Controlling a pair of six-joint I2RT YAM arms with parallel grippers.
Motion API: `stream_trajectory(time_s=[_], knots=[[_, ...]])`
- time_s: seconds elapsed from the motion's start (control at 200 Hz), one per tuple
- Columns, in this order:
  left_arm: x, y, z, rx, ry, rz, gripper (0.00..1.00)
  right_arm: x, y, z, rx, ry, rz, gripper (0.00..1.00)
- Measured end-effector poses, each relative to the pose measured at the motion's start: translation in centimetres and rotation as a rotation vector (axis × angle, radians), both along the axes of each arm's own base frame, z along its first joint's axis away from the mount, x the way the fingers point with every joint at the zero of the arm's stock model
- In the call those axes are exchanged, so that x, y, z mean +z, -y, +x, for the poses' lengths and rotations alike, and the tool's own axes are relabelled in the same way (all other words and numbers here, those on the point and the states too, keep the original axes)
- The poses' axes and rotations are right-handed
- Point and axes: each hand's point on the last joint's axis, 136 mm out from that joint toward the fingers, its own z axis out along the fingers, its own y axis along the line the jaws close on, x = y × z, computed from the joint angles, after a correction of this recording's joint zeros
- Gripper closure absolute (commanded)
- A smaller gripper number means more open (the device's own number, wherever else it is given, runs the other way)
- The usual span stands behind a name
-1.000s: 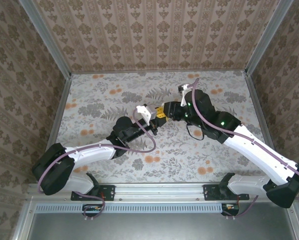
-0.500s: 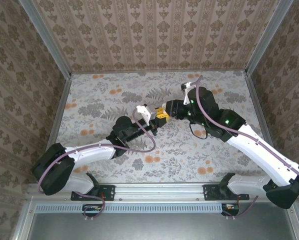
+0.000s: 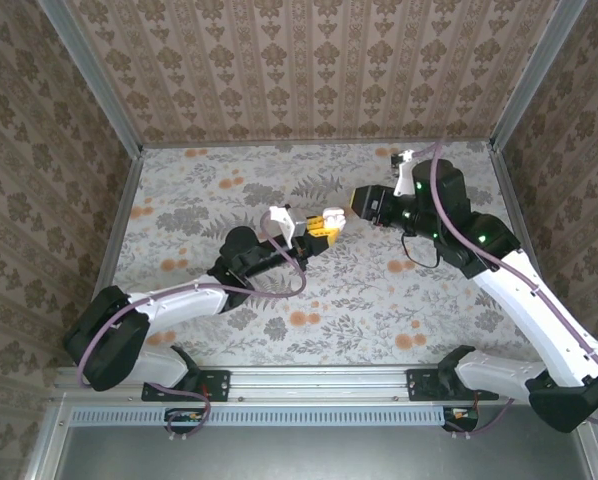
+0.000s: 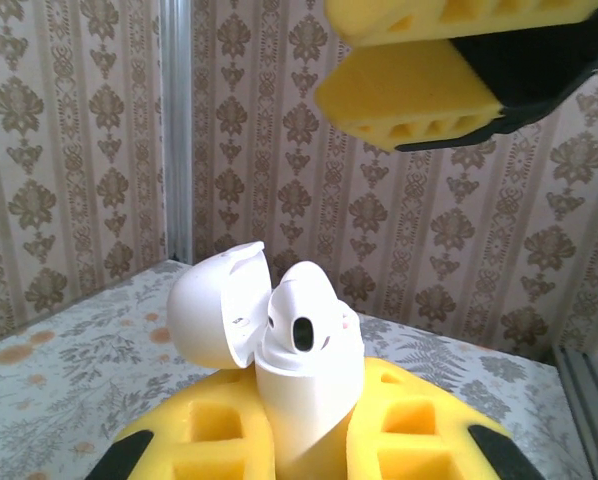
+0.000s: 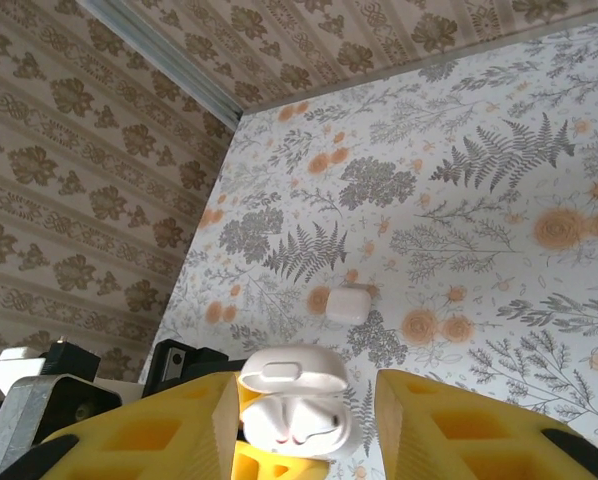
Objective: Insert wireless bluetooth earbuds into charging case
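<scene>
Earbud (image 4: 304,305): we see one small white rounded head with a dark oval port, standing out of the open charging case (image 4: 304,415) next to the raised lid (image 4: 214,310). From the right wrist view we make out two pale shapes in the wells, but the view is poor and we cannot tell whether both buds are fully seated. The case is held off the table (image 5: 479,200), clamped by its lower body between the yellow foam pads of the left gripper (image 3: 321,228), with the lid tipped back and open end facing up. The right gripper (image 4: 344,50) hangs just above and apart from the case, jaws partly spread with nothing between them. A second white case (image 5: 349,303) lies closed on the table, well away from the held one. Handling judgement: the bud is very light, hard, glossy plastic, so it should slip easily from foam pads and could flick away if pinched off-centre. We would take it across the slim stem, not the rounded head, with light closing force. The case is stiff and tolerates the clamp. The lid hinge looks like the weak point, so we would keep the pads off it.
</scene>
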Motion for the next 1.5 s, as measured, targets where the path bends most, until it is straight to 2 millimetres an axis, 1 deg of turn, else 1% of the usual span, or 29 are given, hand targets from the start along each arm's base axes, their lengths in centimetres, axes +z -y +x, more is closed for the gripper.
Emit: stream_trajectory(time_s=[0.11,0.225,0.3,0.44,0.62,0.69,0.85,0.95,1.04,1.24,1.45,1.505], knots=[[-0.1,-0.3,-0.3,-0.058,-0.022,-0.001,1.00,-0.5,0.7,0.3,0.012,-0.038,0.041,0.60],[0.1,-0.5,-1.1,-0.135,-0.034,-0.007,1.00,-1.4,0.5,0.4,0.054,-0.090,0.110,0.63],[0.4,-0.6,-1.8,-0.183,-0.037,-0.015,1.00,-2.3,-0.1,0.5,0.090,-0.132,0.158,0.65],[1.0,-0.7,-3.1,-0.260,-0.031,-0.033,1.00,-4.1,-2.0,0.7,0.169,-0.217,0.240,0.69],[2.1,-0.6,-3.9,-0.316,-0.025,-0.051,1.00,-5.3,-4.0,0.6,0.248,-0.288,0.325,0.71],[2.4,-0.6,-4.1,-0.331,-0.022,-0.055,1.00,-5.3,-4.6,0.3,0.276,-0.298,0.350,0.71],[2.6,-0.6,-4.2,-0.337,-0.032,-0.063,1.00,-4.3,-5.5,0.0,0.329,-0.274,0.386,0.72],[2.6,-0.9,-3.7,-0.327,-0.046,-0.064,1.00,-4.0,-5.8,-0.3,0.350,-0.265,0.390,0.72],[2.5,-0.9,-3.4,-0.319,-0.055,-0.068,1.00,-3.9,-6.3,-0.9,0.378,-0.267,0.385,0.72],[2.6,-1.0,-3.6,-0.338,-0.062,-0.071,1.00,-3.7,-6.4,-1.4,0.393,-0.222,0.352,0.72],[2.2,-1.0,-3.8,-0.361,-0.112,-0.063,1.00,-4.2,-6.0,-1.4,0.349,-0.164,0.257,0.74],[2.0,-0.9,-3.8,-0.363,-0.133,-0.059,1.00,-4.5,-5.8,-1.2,0.324,-0.147,0.219,0.70]])
